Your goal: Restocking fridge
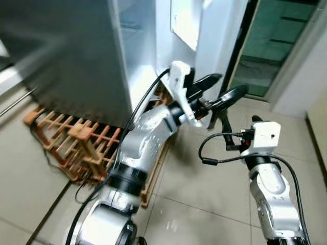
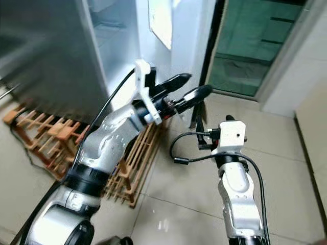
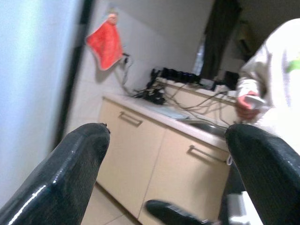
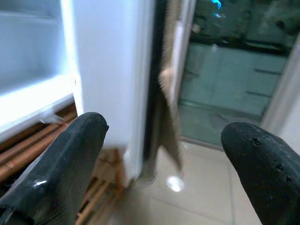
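Two grippers are in view, and neither carries anything. The fridge stands far left with its door swung open to the right; the lit interior shows pale shelves, and no stock can be made out on them from here.

The left gripper is raised in front of the door's lower edge, fingers spread wide and empty. The right gripper, lower and to the right, also has its fingers wide apart, aimed at the door edge.

A wooden rack lies on the floor under the fridge. A person stands by the tabletop in the left wrist view.

Judgement: access is done, since the door is open. No item for restocking is in sight, so fetching and loading all remain.
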Robot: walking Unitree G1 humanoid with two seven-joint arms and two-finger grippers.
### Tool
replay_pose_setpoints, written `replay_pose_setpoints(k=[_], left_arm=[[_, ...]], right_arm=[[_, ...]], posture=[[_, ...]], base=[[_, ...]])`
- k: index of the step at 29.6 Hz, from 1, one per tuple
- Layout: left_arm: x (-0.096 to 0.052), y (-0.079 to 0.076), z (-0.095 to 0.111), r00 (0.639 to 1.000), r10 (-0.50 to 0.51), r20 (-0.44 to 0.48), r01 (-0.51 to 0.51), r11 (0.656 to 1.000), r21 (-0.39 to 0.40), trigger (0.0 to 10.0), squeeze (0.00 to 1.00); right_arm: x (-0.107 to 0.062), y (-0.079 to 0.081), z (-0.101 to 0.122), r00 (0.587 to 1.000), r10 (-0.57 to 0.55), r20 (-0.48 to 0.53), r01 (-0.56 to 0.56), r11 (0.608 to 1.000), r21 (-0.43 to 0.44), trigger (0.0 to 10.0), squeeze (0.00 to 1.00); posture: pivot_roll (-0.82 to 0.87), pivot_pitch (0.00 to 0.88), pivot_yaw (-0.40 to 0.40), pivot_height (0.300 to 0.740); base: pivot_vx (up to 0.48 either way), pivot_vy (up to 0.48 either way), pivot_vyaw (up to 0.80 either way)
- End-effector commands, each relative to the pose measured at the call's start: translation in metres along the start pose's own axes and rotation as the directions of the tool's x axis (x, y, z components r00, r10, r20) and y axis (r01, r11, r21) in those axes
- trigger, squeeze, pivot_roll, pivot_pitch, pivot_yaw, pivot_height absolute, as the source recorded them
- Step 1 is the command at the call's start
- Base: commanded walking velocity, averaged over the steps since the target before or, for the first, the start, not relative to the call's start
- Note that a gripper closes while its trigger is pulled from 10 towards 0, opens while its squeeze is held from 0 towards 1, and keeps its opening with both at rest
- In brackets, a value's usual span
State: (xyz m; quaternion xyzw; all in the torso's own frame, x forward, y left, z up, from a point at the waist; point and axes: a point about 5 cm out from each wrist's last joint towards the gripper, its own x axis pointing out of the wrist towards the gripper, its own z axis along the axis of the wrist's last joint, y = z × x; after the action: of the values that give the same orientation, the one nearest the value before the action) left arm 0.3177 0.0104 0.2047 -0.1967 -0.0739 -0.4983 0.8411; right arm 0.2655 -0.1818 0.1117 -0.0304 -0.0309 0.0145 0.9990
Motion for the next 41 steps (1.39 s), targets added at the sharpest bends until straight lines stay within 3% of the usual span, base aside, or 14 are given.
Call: replay_pose_setpoints(k=[1,4,6,7,8,10,11,12,13,18,22,27,31,41], left_arm=[[-0.008,0.008,0.003,0.996,0.085,0.011,-0.086,0.996,0.027,10.0,0.00],[-0.046,0.038,0.014,0.938,0.342,0.060,-0.347,0.932,0.107,10.0,0.00],[-0.074,0.061,0.020,0.826,0.554,0.107,-0.563,0.820,0.105,10.0,0.00],[-0.074,0.061,0.020,0.826,0.554,0.107,-0.563,0.820,0.105,10.0,0.00],[-0.101,0.076,0.021,0.698,0.706,0.122,-0.716,0.693,0.085,10.0,0.00],[-0.140,0.091,0.021,0.510,0.849,0.140,-0.860,0.497,0.118,10.0,0.00],[-0.140,0.091,0.021,0.510,0.849,0.140,-0.860,0.497,0.118,10.0,0.00],[-0.170,0.097,0.022,0.375,0.914,0.155,-0.922,0.351,0.163,10.0,0.00],[-0.176,0.097,0.024,0.356,0.920,0.162,-0.927,0.326,0.183,10.0,0.00],[-0.176,0.093,0.032,0.360,0.911,0.203,-0.915,0.303,0.267,10.0,0.00],[-0.162,0.085,0.038,0.403,0.880,0.250,-0.898,0.328,0.294,10.0,0.00],[-0.159,0.083,0.037,0.408,0.880,0.243,-0.912,0.382,0.148,10.0,0.00],[-0.153,0.078,0.039,0.454,0.856,0.248,-0.891,0.428,0.152,10.0,0.00],[-0.143,0.077,0.033,0.483,0.849,0.214,-0.872,0.444,0.206,10.0,0.00]], right_arm=[[-0.001,0.001,0.001,1.000,-0.006,0.002,0.006,1.000,0.002,10.0,0.00],[-0.002,0.003,0.001,1.000,-0.006,0.004,0.006,1.000,0.010,10.0,0.00],[-0.001,0.003,0.001,1.000,-0.001,0.006,0.001,1.000,0.008,10.0,0.00],[-0.001,0.003,0.001,1.000,-0.001,0.006,0.001,1.000,0.008,10.0,0.00],[0.000,0.003,0.002,1.000,0.004,0.007,-0.004,1.000,0.005,10.0,0.00],[0.003,0.001,0.002,1.000,0.006,0.010,-0.006,1.000,0.002,10.0,0.00],[0.003,0.001,0.002,1.000,0.006,0.010,-0.006,1.000,0.002,10.0,0.00],[0.008,0.000,0.004,1.000,0.008,0.016,-0.008,1.000,0.002,10.0,0.00],[0.009,0.000,0.005,1.000,0.009,0.018,-0.009,1.000,0.003,10.0,0.00],[0.020,0.000,0.008,1.000,0.017,0.026,-0.017,1.000,-0.001,10.0,0.00],[0.030,0.005,0.012,0.998,0.041,0.041,-0.042,0.999,0.012,10.0,0.00],[0.035,0.008,0.013,0.998,0.046,0.046,-0.047,0.998,0.029,10.0,0.00],[0.037,0.008,0.012,0.999,0.035,0.039,-0.037,0.998,0.051,10.0,0.00],[0.038,0.008,0.009,0.999,0.032,0.033,-0.034,0.997,0.069,10.0,0.00]], posture=[[-0.17,0.000,0.045,0.740],[-0.15,0.000,0.043,0.740],[-0.15,0.000,0.043,0.740],[-0.15,0.000,0.043,0.740],[-0.13,0.000,0.039,0.740],[-0.11,0.000,0.028,0.740],[-0.11,0.000,0.028,0.740],[-0.09,0.000,0.019,0.740],[-0.09,0.000,0.019,0.740],[-0.06,0.000,-0.003,0.740],[-0.05,0.000,-0.010,0.740],[-0.05,0.000,-0.011,0.740],[-0.05,0.000,-0.010,0.740],[-0.05,0.000,-0.007,0.740]], base=[[0.000,0.000,0.00],[0.000,0.000,0.00],[0.000,0.000,0.00],[0.000,0.000,0.00],[0.000,0.000,0.00],[0.000,0.000,0.00],[0.000,0.000,0.00],[0.000,0.000,0.00],[0.000,0.000,0.00],[0.000,0.000,0.59],[0.000,0.000,0.69],[0.000,0.000,0.67],[0.000,0.119,0.65],[0.000,0.321,0.62]])
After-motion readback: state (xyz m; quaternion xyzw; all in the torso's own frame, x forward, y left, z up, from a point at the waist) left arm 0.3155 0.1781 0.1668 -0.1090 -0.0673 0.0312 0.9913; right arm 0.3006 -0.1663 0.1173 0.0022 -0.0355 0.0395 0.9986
